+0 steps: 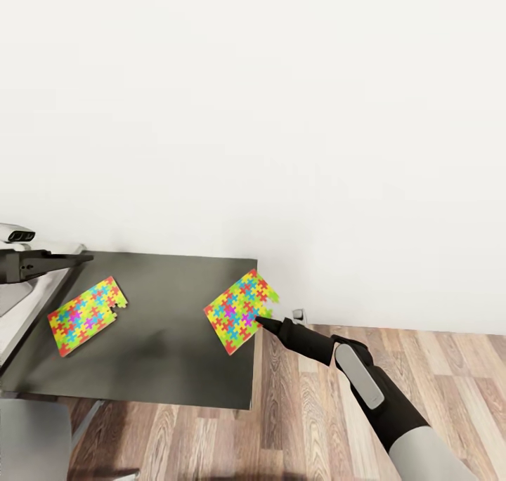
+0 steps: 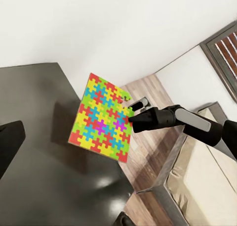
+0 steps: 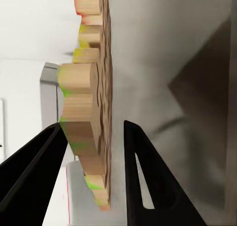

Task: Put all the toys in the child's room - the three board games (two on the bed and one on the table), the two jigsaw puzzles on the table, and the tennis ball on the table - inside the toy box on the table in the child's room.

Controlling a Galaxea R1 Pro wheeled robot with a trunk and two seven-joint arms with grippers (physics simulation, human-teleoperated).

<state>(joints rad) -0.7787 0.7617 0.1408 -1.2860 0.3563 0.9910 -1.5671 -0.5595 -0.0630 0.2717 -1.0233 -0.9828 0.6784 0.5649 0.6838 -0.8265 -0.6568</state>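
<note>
Dark grey table top [image 1: 154, 340] carries one jigsaw puzzle, with a second held above it, both thin flat sheets of interlocking yellow, pink, blue, green and red-orange pieces. At the left edge of the head view the left gripper [image 1: 83, 258] reaches over the table's far left corner; whether its fingers are spread or closed cannot be told. The left puzzle [image 1: 87, 315] lies flat near the table's left edge, turned at an angle, with a notch of missing pieces in its far right corner.

Further right, the second puzzle [image 1: 241, 310] is held above the table's far right corner and hangs partly over the right edge, tilted up rather than lying flat; the left wrist view [image 2: 102, 119] shows it raised with a shadow on the top beneath it. Its notched corner points off the table's right edge. The right gripper [image 1: 261, 319] grips this puzzle by its overhanging edge; the right wrist view shows the two black fingers [image 3: 140, 176] on either side of the sheet [image 3: 89, 107], whose edge is plain wood colour with green showing on the printed face.
</note>
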